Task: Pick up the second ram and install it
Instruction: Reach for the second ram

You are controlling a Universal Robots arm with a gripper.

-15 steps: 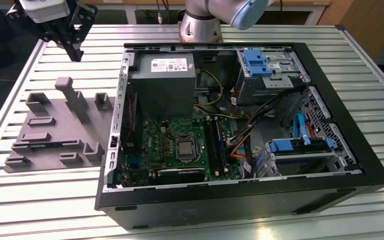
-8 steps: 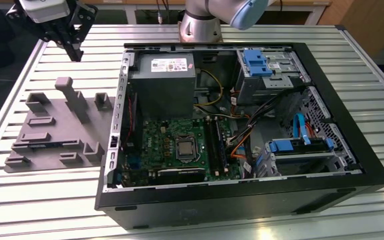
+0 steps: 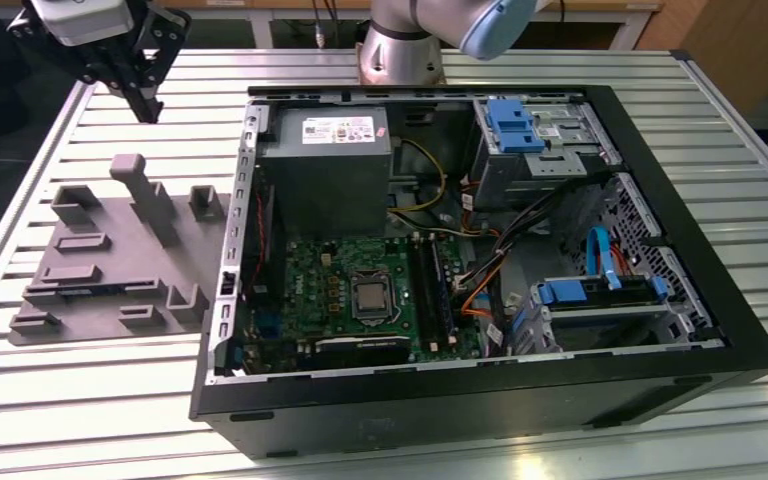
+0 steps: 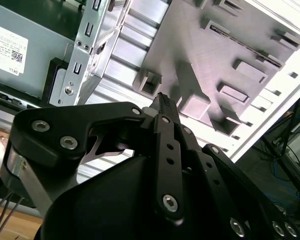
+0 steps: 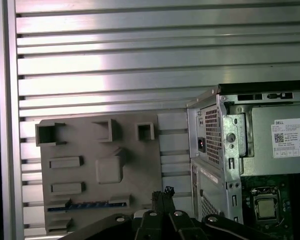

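The gripper [image 3: 143, 108] is seen hanging over the slatted table [image 3: 117, 400], clear of everything, at about twelve o'clock from the grey tray [image 3: 137, 262] in the exterior view. Its jaws are drawn together at the tips and nothing is held between them; the same closed tips are seen in both wrist views [image 4: 162, 101] [image 5: 163, 192].

The memory stick [image 5: 87, 204] is found standing on its long edge in a long groove of the tray, shown as a thin blue-green strip in the first wrist view. In the exterior view that groove lies toward the tray's seven o'clock corner, and the stick there is hard to make out.

Bare slats are left between the gripper and the tray's twelve o'clock edge. The tray's three o'clock edge is set just beside the wall of the open computer case [image 3: 491, 405], so little room is left on that side. A tall post [image 3: 144, 195] stands up from the tray near its twelve o'clock edge.

Inside the case, the long black slots [image 3: 432, 290] are placed at three o'clock of the motherboard [image 3: 315, 280], with cables [image 3: 491, 268] crowded close at the slots' three o'clock side. Whether a stick already sits in any slot cannot be told.

The arm [image 3: 418, 35] is cut off at the exterior view's twelve o'clock edge, and part of the tray is hidden behind the gripper's body in the second wrist view.
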